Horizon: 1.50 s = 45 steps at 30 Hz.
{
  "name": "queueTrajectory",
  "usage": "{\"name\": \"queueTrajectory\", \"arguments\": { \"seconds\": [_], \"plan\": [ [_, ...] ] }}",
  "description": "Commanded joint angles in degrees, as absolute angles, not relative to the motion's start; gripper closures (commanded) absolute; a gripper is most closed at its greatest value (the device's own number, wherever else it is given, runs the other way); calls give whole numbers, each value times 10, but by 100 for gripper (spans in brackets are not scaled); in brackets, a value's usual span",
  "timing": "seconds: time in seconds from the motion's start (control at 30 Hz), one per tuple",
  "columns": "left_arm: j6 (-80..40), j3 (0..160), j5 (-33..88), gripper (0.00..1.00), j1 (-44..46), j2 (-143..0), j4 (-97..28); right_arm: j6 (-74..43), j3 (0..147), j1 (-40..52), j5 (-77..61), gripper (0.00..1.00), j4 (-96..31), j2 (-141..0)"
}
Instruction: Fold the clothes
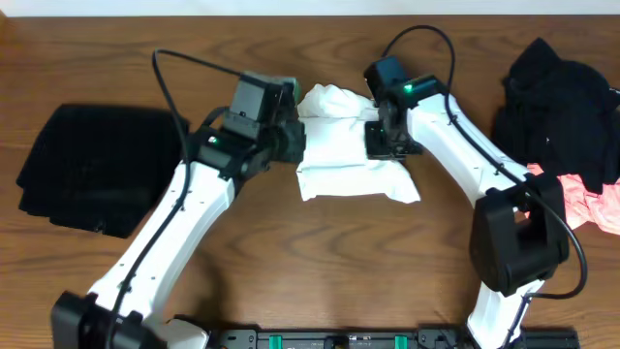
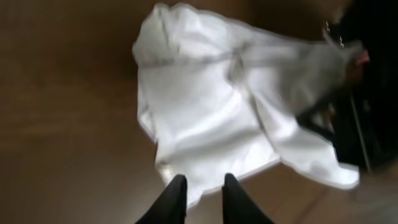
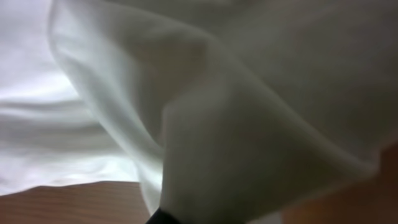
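A white T-shirt (image 1: 351,160) lies crumpled in the middle of the wooden table, its upper part bunched up (image 1: 332,102). My left gripper (image 1: 294,138) is at its left edge. In the left wrist view, the left gripper (image 2: 204,182) has its two dark fingers a small gap apart, and a corner of the white T-shirt (image 2: 205,118) reaches between the tips. My right gripper (image 1: 381,136) is at the shirt's right edge, shut on a lifted fold. In the right wrist view, the white T-shirt (image 3: 249,124) drapes over almost everything, with only one dark fingertip (image 3: 163,219) showing.
A folded black garment (image 1: 87,170) lies at the far left. At the far right sits a heap of black clothes (image 1: 562,107) with a pink garment (image 1: 593,202) below it. Both arms' cables arch over the back of the table.
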State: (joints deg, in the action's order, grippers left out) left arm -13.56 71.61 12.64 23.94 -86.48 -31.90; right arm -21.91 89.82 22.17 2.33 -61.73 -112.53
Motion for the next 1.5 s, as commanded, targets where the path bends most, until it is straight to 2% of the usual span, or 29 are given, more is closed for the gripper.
{"name": "queueTrajectory", "arguments": {
  "seconds": [0.0,0.27,0.67,0.97,1.17,1.47],
  "plan": [
    [-150,705,142,87,253,-937,-281,-195,909,196,66,99,-628,-1076],
    [-156,705,178,89,279,-1060,-200,-136,909,179,96,99,-661,-1028],
    [-165,705,166,90,360,-1090,-178,-107,909,169,90,99,-684,-1022],
    [-210,690,124,93,378,-1090,-185,-204,909,170,-47,99,-650,-1023],
    [-211,684,122,94,376,-1090,-205,-249,908,178,-54,98,-625,-1024],
    [-211,685,109,94,355,-1083,-249,-246,908,203,-67,98,-595,-1057]
  ]
}}
